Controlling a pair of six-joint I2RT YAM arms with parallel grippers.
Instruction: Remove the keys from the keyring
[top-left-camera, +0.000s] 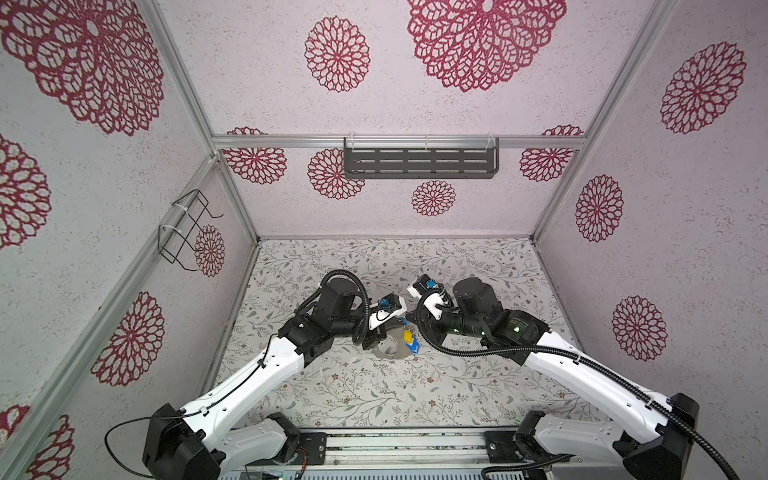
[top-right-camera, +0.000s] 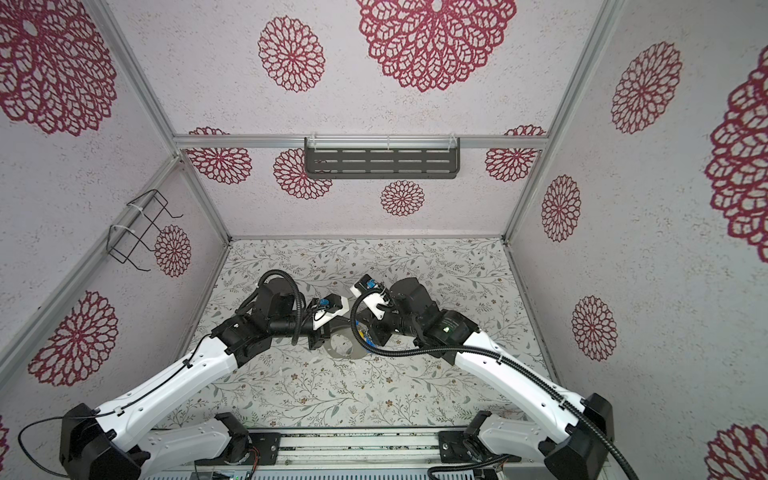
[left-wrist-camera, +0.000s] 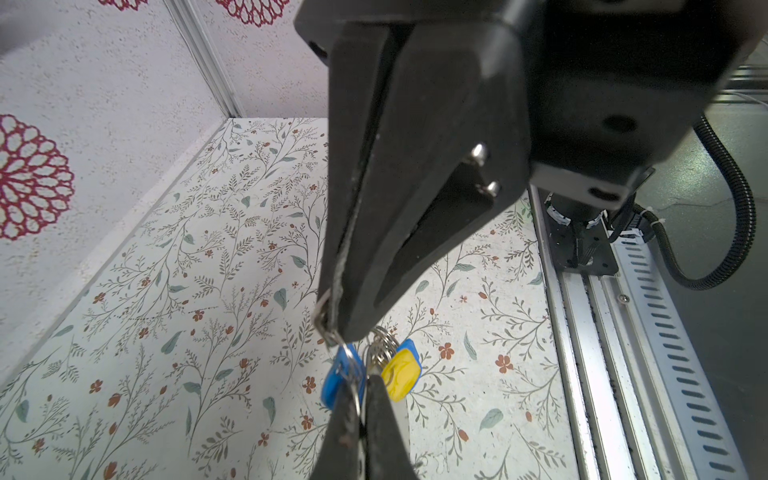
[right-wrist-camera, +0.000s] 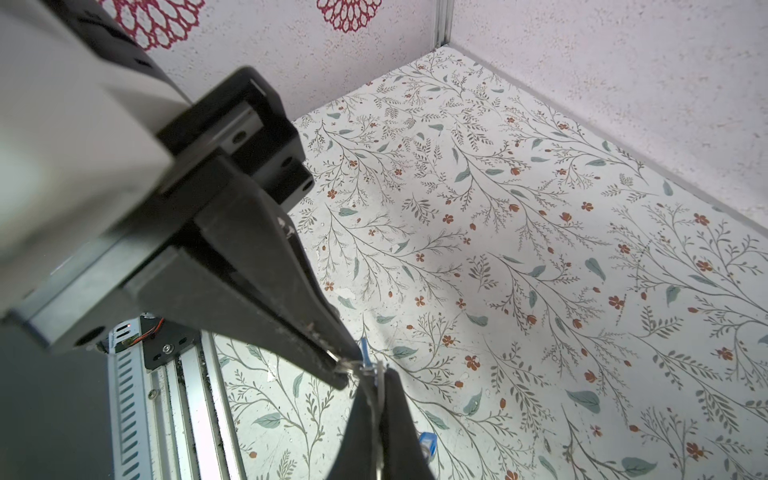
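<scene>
While glossy plastic keys (left-wrist-camera: 399, 380) dangle, left tool (left-wrist-camera: 334, 328) nips a thin silver loop (left-wrist-camera: 322, 316), right tool (right-wrist-camera: 347, 366) likewise.

Right gripper (right-wrist-camera: 340, 368) (right-wrist-camera: 376, 376) had its black jaws pinched on a small silver loop (right-wrist-camera: 332, 355), tip to tip with the left gripper, whose fingers (right-wrist-camera: 401, 419) squeezed a thin wire ring (right-wrist-camera: 378, 415). A blue tag (right-wrist-camera: 364, 348) peeked out behind the tips. A second blue tag (right-wrist-camera: 428, 444) showed beside that finger, over the floral table (right-wrist-camera: 540, 249), hanging or lying, hard to call.

Pale speckled walls (top-left-camera: 249, 83) with crimson rosettes, leafy floral tabletop (top-left-camera: 374, 395), slotted grey shelf (top-left-camera: 419, 160), wire rack (top-left-camera: 185, 228)
</scene>
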